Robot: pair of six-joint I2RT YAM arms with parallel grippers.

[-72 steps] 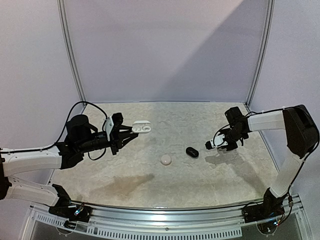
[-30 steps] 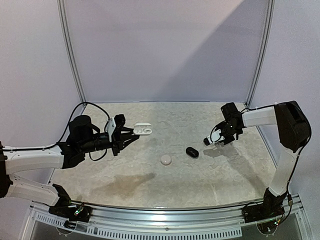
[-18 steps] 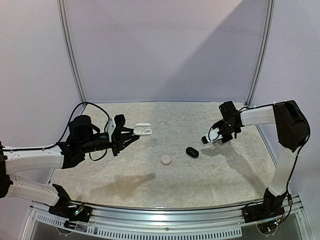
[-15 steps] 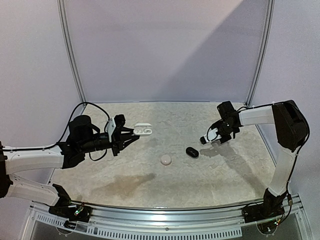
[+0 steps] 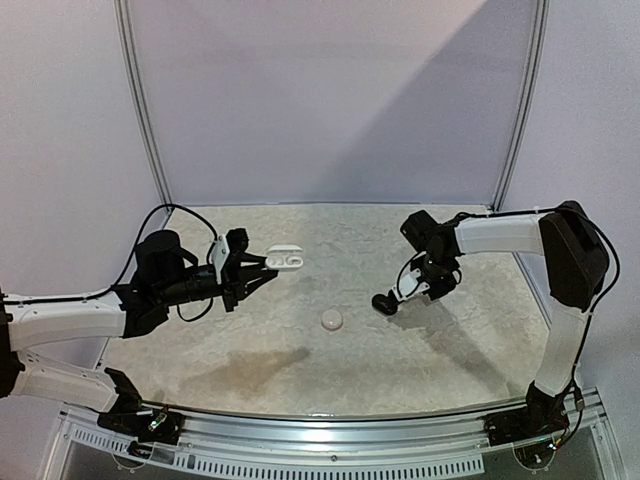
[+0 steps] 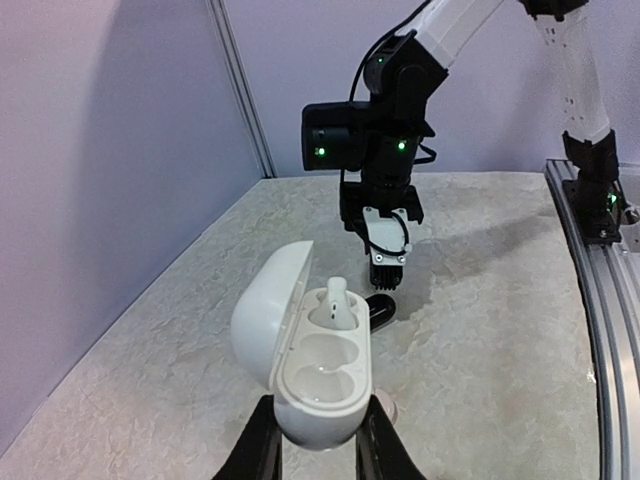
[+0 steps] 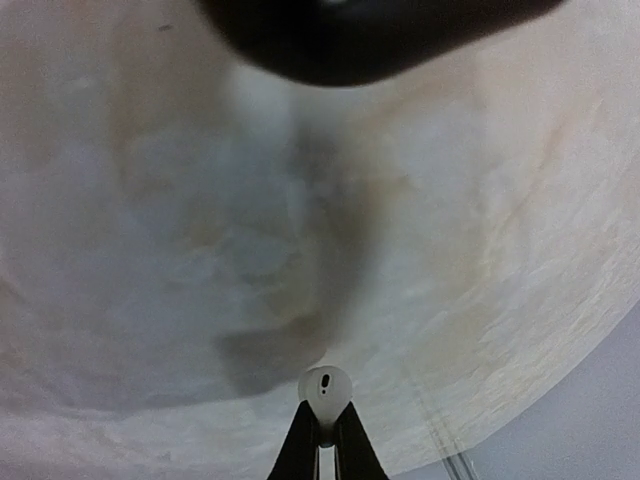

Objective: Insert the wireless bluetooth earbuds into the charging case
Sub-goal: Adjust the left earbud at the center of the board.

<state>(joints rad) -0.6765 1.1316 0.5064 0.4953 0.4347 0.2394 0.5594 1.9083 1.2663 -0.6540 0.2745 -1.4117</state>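
A: How far along are we?
B: About halfway, by my reckoning. The white charging case (image 6: 300, 345) is open with its lid tipped back, and the left claw (image 6: 315, 445) has its fingers closed snug on the base
A: Anything in it yet?
B: One white earbud (image 6: 335, 298) stands in the far hollow, and the near hollow (image 6: 325, 377) is bare
A: And the other bud?
B: The right claw (image 7: 322, 425) is pinched almost fully closed on a second white earbud (image 7: 325, 388). It points down at the surface (image 5: 450, 350), just beside a black case (image 5: 381, 302) and well apart from the white one
A: So what's left?
B: I'd judge that bud has to be carried across to the open case and seated in the bare hollow. A small round pale thing (image 5: 331, 320) also lies on the surface between the arms, and I cannot tell what it is
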